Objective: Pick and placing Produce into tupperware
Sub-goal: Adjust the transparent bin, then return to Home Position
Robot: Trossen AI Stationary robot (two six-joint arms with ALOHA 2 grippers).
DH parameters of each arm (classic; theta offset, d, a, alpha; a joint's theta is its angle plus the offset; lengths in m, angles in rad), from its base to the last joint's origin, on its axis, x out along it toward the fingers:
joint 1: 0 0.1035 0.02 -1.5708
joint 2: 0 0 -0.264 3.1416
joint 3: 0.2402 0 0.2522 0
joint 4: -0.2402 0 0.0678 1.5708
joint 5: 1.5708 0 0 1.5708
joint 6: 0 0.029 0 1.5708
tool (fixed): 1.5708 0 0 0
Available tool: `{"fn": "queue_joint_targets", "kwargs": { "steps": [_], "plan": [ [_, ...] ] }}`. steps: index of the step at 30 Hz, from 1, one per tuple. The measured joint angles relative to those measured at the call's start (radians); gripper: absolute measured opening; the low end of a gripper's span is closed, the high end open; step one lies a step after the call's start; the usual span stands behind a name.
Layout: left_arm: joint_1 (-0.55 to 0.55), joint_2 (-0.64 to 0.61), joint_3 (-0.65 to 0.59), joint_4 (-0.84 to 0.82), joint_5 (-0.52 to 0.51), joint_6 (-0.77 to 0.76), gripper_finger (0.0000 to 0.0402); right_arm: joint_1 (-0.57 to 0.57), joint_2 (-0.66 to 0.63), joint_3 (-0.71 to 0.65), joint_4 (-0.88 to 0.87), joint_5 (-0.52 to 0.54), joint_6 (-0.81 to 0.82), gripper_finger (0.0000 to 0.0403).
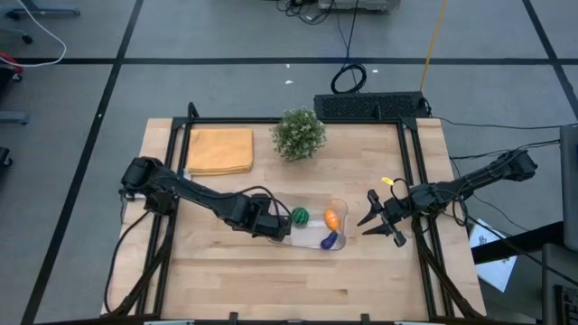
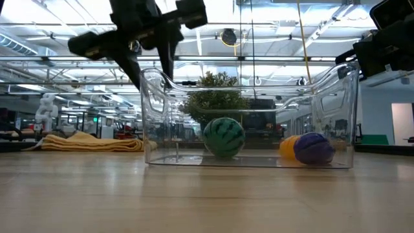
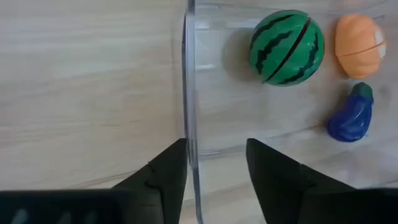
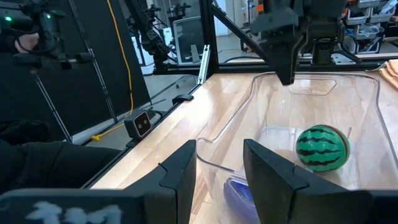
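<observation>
The clear tupperware [image 1: 316, 206] stands on the table near its middle. Inside on its floor rest the green striped ball [image 1: 299, 216], the orange piece [image 1: 332, 218] and the purple piece [image 1: 330, 239]. My left gripper [image 1: 275, 226] is open above the container's left end, with its fingers either side of that end wall [image 3: 189, 74]. My right gripper [image 1: 364, 226] is open and hovers level just right of the container, apart from it and pointing at its right end [image 4: 217, 163]. My left gripper [image 3: 214, 146] comes from above, one finger [image 3: 168, 171] outside the tupperware's left end wall and one [image 3: 270, 168] inside. The outer finger lies right beside the wall. I cannot tell whether it touches.
A bushy potted plant [image 1: 299, 133] and a folded yellow-orange cloth [image 1: 219, 151] sit toward the far edge. Black frame rails [image 1: 417, 181] run along both table sides. Bare wood lies along the near edge [image 1: 289, 289].
</observation>
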Motion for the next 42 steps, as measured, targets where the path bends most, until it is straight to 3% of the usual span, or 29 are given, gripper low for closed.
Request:
{"fn": "queue_joint_targets", "kwargs": {
  "steps": [9, 14, 17, 20, 25, 28, 33, 37, 42],
  "plan": [
    [-0.020, 0.000, 0.179, -0.284, -0.026, 0.117, 0.0206, 0.000, 0.000, 0.000, 0.000, 0.001, 0.011, 0.0125],
    [-0.058, -0.031, 0.258, -0.309, -0.091, 0.403, 0.0206, 0.000, 0.000, 0.000, 0.003, -0.001, -0.017, 0.0125],
    [-0.102, -0.048, 0.289, -0.285, -0.214, 0.637, 0.0180, 0.000, -0.002, 0.000, 0.016, -0.004, -0.040, 0.0125],
    [-0.162, -0.086, 0.293, -0.258, -0.357, 0.839, 0.0125, 0.000, -0.007, 0.000, 0.043, -0.004, -0.043, 0.0115],
    [-0.226, -0.161, 0.287, -0.243, -0.545, 0.943, 0.0014, 0.000, -0.012, 0.000, 0.097, -0.005, -0.021, 0.0053],
    [-0.272, -0.202, 0.288, -0.247, -0.635, 1.011, 0.0011, 0.000, -0.016, 0.000, 0.125, -0.004, -0.022, 0.0010],
    [-0.321, -0.243, 0.287, -0.230, -0.736, 1.184, 0.0004, 0.001, -0.016, 0.000, 0.142, 0.100, -0.015, 0.0002],
    [-0.336, -0.265, 0.287, -0.225, -0.756, 1.300, 0.0002, 0.001, -0.019, 0.000, 0.146, 0.182, -0.010, 0.0001],
    [-0.374, -0.300, 0.287, -0.220, -0.797, 1.370, 0.0001, 0.000, -0.037, 0.027, 0.159, 0.185, -0.002, 0.0000]
  ]
}}
